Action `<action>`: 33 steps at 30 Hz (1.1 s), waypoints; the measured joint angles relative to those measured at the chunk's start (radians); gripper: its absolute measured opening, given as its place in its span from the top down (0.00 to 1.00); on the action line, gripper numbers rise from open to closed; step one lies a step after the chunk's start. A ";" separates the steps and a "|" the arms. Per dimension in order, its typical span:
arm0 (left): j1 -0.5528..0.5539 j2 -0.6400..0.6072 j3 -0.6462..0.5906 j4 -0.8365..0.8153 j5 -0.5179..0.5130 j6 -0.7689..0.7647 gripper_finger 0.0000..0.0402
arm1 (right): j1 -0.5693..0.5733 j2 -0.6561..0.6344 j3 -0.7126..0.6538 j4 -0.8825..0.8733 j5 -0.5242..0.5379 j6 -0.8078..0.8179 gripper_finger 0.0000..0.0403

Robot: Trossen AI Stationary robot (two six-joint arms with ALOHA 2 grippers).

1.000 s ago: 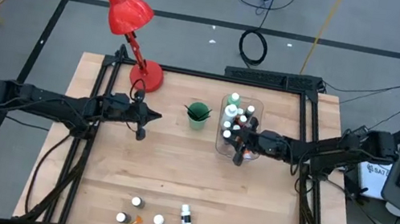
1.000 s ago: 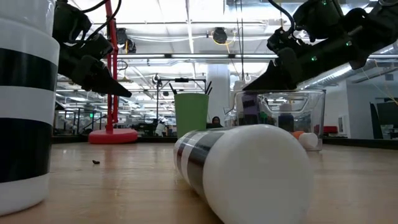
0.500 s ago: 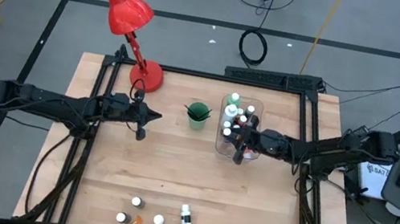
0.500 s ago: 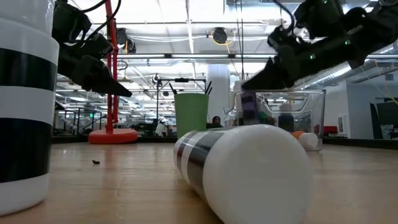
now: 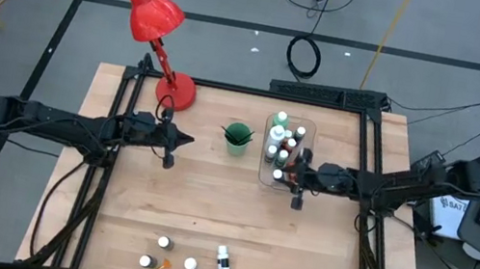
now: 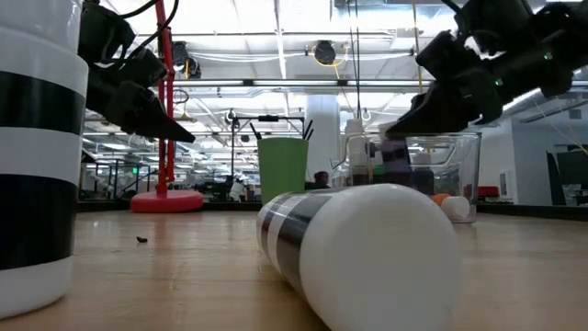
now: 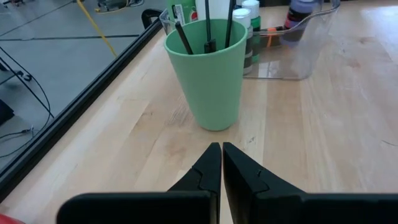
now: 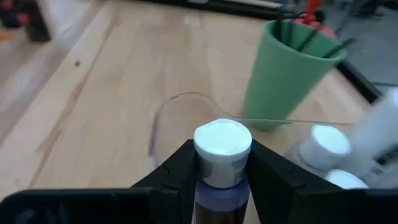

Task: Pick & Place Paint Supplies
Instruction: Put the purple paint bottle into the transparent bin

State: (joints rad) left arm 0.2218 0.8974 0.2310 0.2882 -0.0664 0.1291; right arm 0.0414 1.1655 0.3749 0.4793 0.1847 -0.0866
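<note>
My right gripper [image 5: 294,177] hangs over the near end of the clear bin [image 5: 264,180], shut on a tiny purple paint bottle [image 8: 221,198] with a white cap [image 8: 222,142]. More white-capped bottles [image 5: 277,136] stand in the bin. Dark brushes [image 7: 208,28] stick up out of the green cup [image 5: 237,138]. My left gripper [image 5: 182,140] hangs shut and empty left of the cup, pointing at it. Three small bottles [image 5: 163,242] stand and one taller bottle [image 5: 222,263] lies on its side near the table's near edge. My right gripper pinches the purple bottle between its two fingers, at the neck just below the white cap [image 8: 221,177]. The fingers reach in from the table's right, slanting a little downward. The bottle stands upright in the hold, clear of the table, beside the bin's curved rim [image 8: 163,111].
A red desk lamp [image 5: 157,18] stands at the table's far left corner. Bare wood lies between the bin and the loose bottles at the near edge. In the low view the lying bottle [image 6: 367,248] and a standing one [image 6: 32,147] fill the foreground.
My right gripper has drawn back a little toward the table's right edge and rolled slightly, carrying the purple bottle with it along the bin's near end. The bottle stays upright in the hold.
</note>
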 joint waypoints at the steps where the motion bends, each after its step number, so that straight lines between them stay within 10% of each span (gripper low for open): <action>1: 0.000 0.000 0.000 0.000 0.006 0.000 0.95 | 0.000 -0.001 -0.017 0.028 0.026 0.001 0.73; 14: 0.000 0.000 0.000 0.009 0.017 0.003 0.95 | -0.068 0.001 -0.192 0.360 0.050 0.088 0.73; 19: 0.000 0.000 0.000 0.009 0.017 0.004 0.95 | -0.123 -0.028 -0.150 0.369 -0.186 0.038 0.73; 28: 0.000 0.000 0.000 0.009 0.017 0.022 0.95 | -0.251 -0.113 0.072 -0.208 -0.559 -0.045 0.73; 33: 0.000 0.000 0.000 0.011 0.017 0.023 0.95 | -0.318 -0.113 0.108 -0.260 -0.573 -0.203 0.73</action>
State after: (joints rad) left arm 0.2214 0.8974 0.2310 0.2988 -0.0497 0.1524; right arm -0.2765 1.0526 0.4831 0.2190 -0.3885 -0.2897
